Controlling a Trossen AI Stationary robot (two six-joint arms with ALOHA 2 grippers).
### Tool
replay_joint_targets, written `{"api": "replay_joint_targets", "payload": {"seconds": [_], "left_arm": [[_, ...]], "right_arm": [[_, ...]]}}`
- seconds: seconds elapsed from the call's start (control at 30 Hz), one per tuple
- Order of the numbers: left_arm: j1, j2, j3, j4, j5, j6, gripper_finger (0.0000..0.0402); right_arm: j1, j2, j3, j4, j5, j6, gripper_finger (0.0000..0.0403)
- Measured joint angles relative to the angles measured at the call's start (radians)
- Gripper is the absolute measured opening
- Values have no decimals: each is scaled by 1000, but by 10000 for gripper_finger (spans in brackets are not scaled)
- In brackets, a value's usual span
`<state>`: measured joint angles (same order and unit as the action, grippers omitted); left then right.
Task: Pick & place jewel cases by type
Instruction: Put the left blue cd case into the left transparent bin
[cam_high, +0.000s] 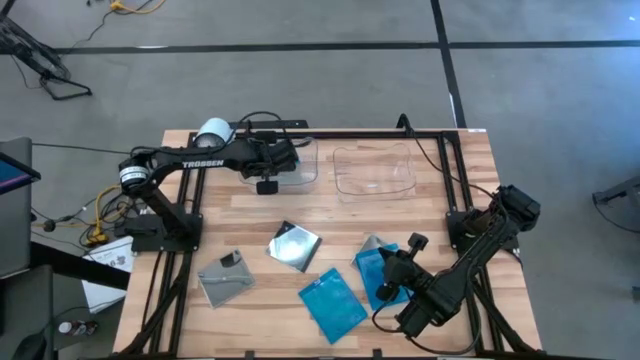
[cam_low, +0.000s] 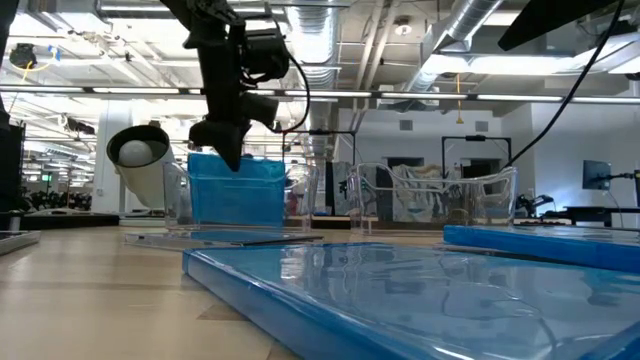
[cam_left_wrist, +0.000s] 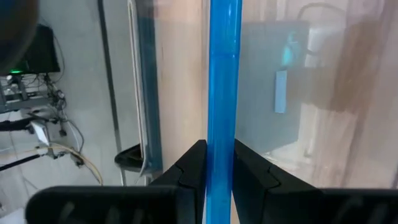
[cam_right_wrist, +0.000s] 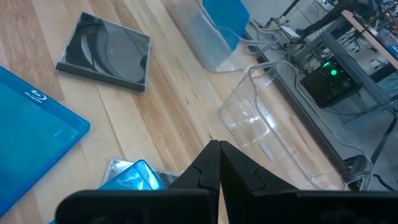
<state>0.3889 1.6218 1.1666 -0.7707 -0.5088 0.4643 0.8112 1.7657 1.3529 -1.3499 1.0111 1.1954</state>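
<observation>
The left gripper is clamping a blue jewel case edge-on between its jaws, holding it upright inside the left clear tray. The right gripper is hovering clenched and empty, with another blue jewel case lying flat just beside its jaws.

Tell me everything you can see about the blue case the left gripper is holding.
The blue case is thin, flat, bright translucent blue plastic. The left gripper pinches it edge-on, one dark finger against each face. In the low view it stands upright on edge inside the left clear tray, near the white camera; whether its lower edge touches the tray floor cannot be told. From above, the arm hides most of it. No label or disc is visible.
</observation>
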Motion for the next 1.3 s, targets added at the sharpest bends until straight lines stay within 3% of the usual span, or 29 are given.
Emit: {"api": "replay_joint_targets", "payload": {"seconds": [0.27,0.7,1.3], "left_arm": [[-1,0,-4,37,28,-6,55],[-7,0,-4,42,33,-17,144],[-35,0,-4,-21,103,-57,149]], "right_arm": [[0,0,0,0,0,0,0],[0,0,0,-1,0,-2,0],[0,0,0,0,0,-1,0]]}}
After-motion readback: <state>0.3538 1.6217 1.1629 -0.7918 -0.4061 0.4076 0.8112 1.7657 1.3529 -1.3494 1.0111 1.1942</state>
